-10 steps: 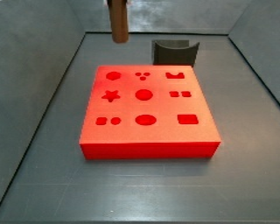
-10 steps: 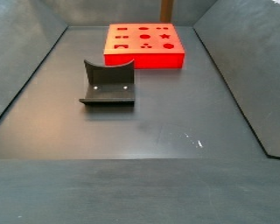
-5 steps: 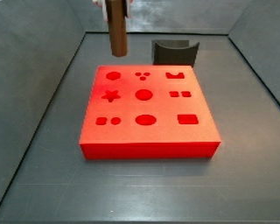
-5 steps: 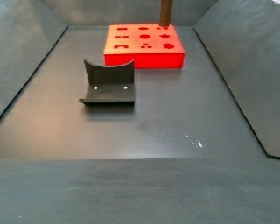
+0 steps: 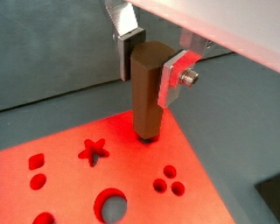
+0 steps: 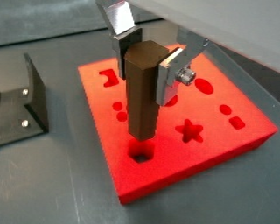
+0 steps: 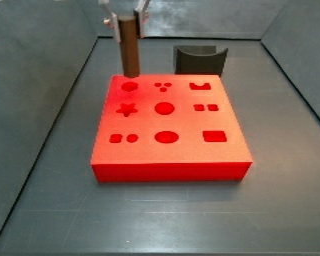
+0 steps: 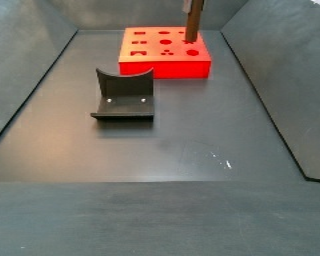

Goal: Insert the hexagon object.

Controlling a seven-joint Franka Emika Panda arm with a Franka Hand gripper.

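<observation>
My gripper (image 5: 152, 66) is shut on the hexagon object (image 5: 145, 94), a long brown peg held upright between the silver fingers (image 5: 174, 77). In a wrist view the gripper (image 6: 150, 66) holds the peg (image 6: 142, 92) with its lower tip just above a small hole (image 6: 140, 154) near a corner of the red block (image 6: 219, 144). In a side view the peg (image 7: 125, 48) hangs from the gripper (image 7: 123, 14) over the block's (image 7: 190, 122) far left corner. It also shows in a side view (image 8: 194, 20) above the block (image 8: 163, 64).
The dark grey curved holder (image 7: 199, 58) stands just behind the block, and apart from it in a side view (image 8: 123, 95); it also shows in a wrist view (image 6: 14, 101). A star hole (image 5: 94, 150) lies near the peg's tip. Grey walls ring the floor.
The gripper has come down with the peg and shifted over the block's corner; the peg's tip is now close above the red top.
</observation>
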